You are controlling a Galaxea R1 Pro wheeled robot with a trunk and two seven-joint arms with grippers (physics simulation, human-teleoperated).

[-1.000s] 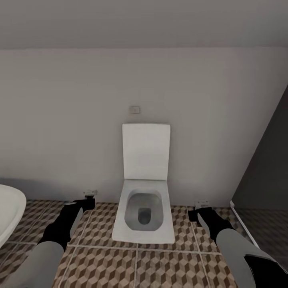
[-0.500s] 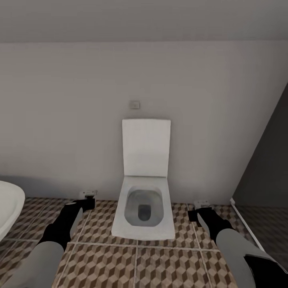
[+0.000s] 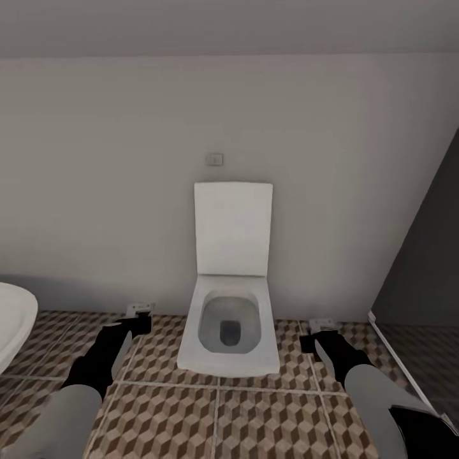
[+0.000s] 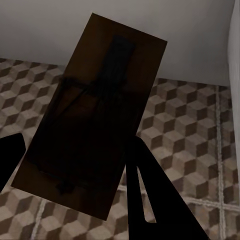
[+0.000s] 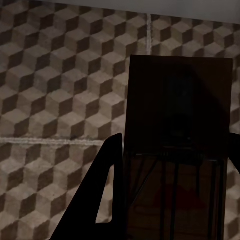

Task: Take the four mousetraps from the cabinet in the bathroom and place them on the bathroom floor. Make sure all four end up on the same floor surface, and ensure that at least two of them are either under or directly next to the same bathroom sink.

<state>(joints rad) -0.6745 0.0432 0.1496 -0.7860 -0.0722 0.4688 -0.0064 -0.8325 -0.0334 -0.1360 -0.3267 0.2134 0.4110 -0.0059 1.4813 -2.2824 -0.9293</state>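
standing at center frame against the pale wall, a white square toilet (image 3: pixel 229 319) rests lid-up on the cube-patterned bathroom floor (image 3: pixel 255 421). at lower left the left gripper (image 3: pixel 137 315) is clamped on a dark-brown mousetrap (image 4: pixel 95 125), and at lower right the right gripper (image 3: pixel 322 331) grips a second mousetrap (image 5: pixel 177 160). a white basin edge (image 3: pixel 13 319) shows at far left.

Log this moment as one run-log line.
phase: carrying | left gripper: shut on mousetrap | right gripper: shut on second mousetrap | facing: toilet | floor: tiled
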